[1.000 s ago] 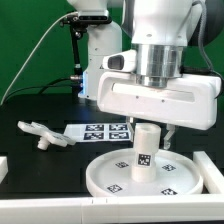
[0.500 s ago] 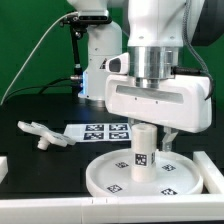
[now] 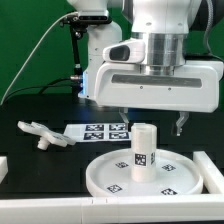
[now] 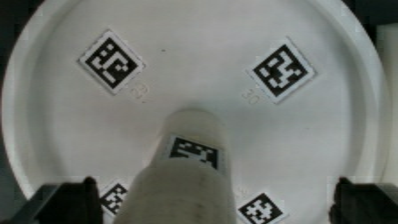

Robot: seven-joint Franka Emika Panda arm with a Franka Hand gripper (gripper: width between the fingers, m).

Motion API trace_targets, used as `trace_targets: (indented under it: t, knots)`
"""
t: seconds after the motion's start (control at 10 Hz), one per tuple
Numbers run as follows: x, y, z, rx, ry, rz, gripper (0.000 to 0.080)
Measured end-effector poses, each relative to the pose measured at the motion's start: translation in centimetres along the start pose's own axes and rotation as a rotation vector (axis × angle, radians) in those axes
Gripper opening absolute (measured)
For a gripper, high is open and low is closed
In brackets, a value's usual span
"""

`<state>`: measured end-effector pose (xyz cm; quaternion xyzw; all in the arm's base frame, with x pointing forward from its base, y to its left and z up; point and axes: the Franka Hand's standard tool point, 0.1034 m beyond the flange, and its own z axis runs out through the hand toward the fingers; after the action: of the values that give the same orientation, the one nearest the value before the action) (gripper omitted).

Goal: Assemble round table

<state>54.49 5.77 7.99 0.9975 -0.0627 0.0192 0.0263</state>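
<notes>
The large white round disc (image 3: 176,181) lies flat at the front of the black table. The short cylindrical leg (image 3: 144,151) stands upright on its central hub and carries a black-and-white tag. My gripper (image 3: 151,122) is open just above the leg's top, one finger on each side, and touches nothing. In the wrist view the leg (image 4: 196,160) rises between my two dark fingertips (image 4: 71,202) over the tagged disc (image 4: 196,60). The small branched foot piece (image 3: 40,133) lies on the table at the exterior view's left, apart from the disc.
The marker board (image 3: 98,131) lies flat behind the disc. A white raised border (image 3: 40,208) runs along the table's front edge, with white blocks at the front left (image 3: 4,165) and right (image 3: 214,172). The robot base (image 3: 95,55) stands behind.
My gripper has let go of the leg and risen straight up, its fingers now spread above the leg's top. The leg stays upright on the disc.
</notes>
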Motion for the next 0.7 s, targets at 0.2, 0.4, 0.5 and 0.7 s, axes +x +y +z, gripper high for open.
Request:
trace_targets:
  t: [0.2, 0.4, 0.5, 0.7]
  knots:
    - [0.0, 0.3, 0.1, -0.003, -0.002, -0.125, 0.0649]
    - [0.9, 1.5, 0.2, -0.003, 0.002, -0.328, 0.0649]
    - [1.9, 2.3, 0.3, -0.007, 0.010, -0.402, 0.0649]
    - [2.2, 2.3, 0.3, -0.008, 0.021, -0.508, 0.0649]
